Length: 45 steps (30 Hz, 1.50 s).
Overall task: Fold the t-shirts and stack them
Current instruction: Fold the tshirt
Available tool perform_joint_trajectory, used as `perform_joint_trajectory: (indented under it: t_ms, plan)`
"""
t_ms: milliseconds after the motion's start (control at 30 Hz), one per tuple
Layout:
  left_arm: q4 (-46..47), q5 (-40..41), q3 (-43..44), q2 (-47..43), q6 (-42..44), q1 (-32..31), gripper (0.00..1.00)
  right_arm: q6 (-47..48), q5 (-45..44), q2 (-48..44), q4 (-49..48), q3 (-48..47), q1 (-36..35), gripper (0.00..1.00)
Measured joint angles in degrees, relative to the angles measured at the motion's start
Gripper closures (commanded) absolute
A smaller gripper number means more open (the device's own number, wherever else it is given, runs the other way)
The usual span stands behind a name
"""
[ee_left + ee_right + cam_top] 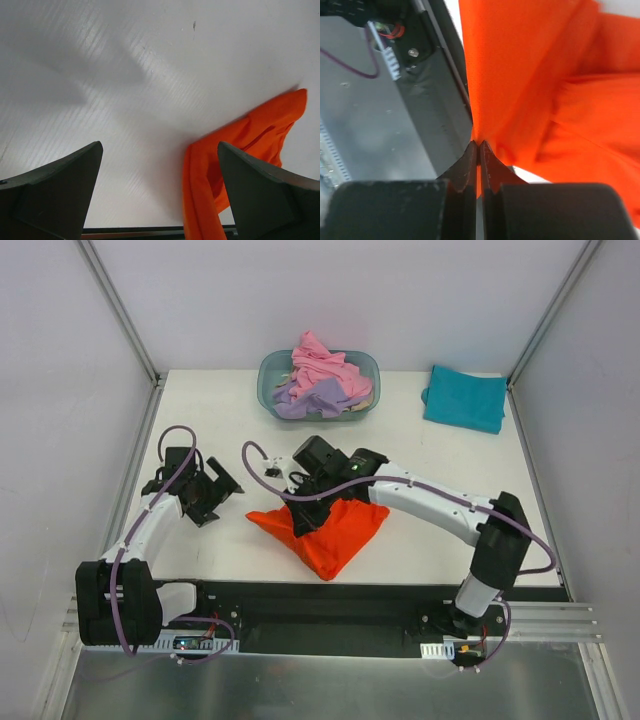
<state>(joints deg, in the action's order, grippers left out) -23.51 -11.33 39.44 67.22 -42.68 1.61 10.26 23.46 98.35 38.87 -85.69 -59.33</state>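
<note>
Right gripper (479,150) pinches the orange t-shirt (338,532), jaws pressed together on cloth — left gripper (159,147) hangs spread wide just beside its edge.

**Cloth at the right gripper, the rest beyond it**

The held t-shirt (335,530) rests on the table (420,460) with a fold pinched between the fingers of the right gripper (479,150). Most of it spreads to that gripper's right and towards the bases. The left gripper (212,498) sits to its left, near the cloth's corner. Behind the right gripper stands a tub (268,375) with a heap of t-shirts (320,375) in it. A folded t-shirt (465,398) lies right of the tub.
</note>
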Motion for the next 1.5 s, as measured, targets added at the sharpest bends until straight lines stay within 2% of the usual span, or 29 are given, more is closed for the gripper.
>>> perform_joint_trajectory:
  t_ms: [167, 400, 700, 800, 867, 933, 1100, 1167, 1200, 1333, 1500]
  plan:
    - [-0.42, -0.07, 1.18, 0.02, 0.17, 0.00, 0.01, -2.01, 7.13, -2.78, 3.23, -1.53, 4.96, 0.99]
    - [-0.42, -0.15, 2.86, 0.15, 0.37, 0.00, 0.01, -2.43, 10.97, -2.40, 5.84, -1.51, 15.50, 0.99]
    - [-0.44, -1.09, 2.97, 0.15, 1.46, 0.00, 0.01, -2.14, 12.61, 5.46, 5.77, 0.22, 24.55, 0.99]
    - [-0.48, -2.21, 3.23, 0.33, 1.64, 0.00, 0.01, -2.01, 12.70, 7.78, 5.73, 0.96, 26.99, 0.90]
    - [-0.48, -3.19, 3.34, 0.46, 1.64, -0.09, 0.01, -1.79, 12.52, 8.98, 5.55, 1.16, 28.44, 0.68]
    - [-0.46, -3.65, 3.39, 0.74, 1.64, -0.42, 0.00, -1.49, 11.89, 10.14, 5.42, 1.18, 29.59, 0.37]
    - [-0.39, -3.67, 3.93, 1.64, 1.64, -6.14, 0.01, -0.63, 8.79, 12.50, 5.35, 1.03, 31.17, 0.23]
    - [-0.37, -3.78, 5.29, 2.58, 1.66, -10.12, 0.01, -0.61, 6.71, 12.79, 5.86, 1.05, 31.41, 0.12]
    - [-0.22, -4.00, 6.16, 3.08, 1.64, -12.20, 0.01, -0.72, 5.79, 12.59, 6.05, 1.07, 31.52, 0.01]
    - [1.68, -5.31, 8.72, 4.59, 1.66, -18.45, 0.01, -1.40, 3.85, 8.15, 5.16, 3.65, 31.43, 0.01]
    - [5.29, -8.98, 8.94, 5.51, 1.16, -21.97, 0.01, -4.44, 7.80, -7.06, 1.18, 14.95, 28.61, 0.00]
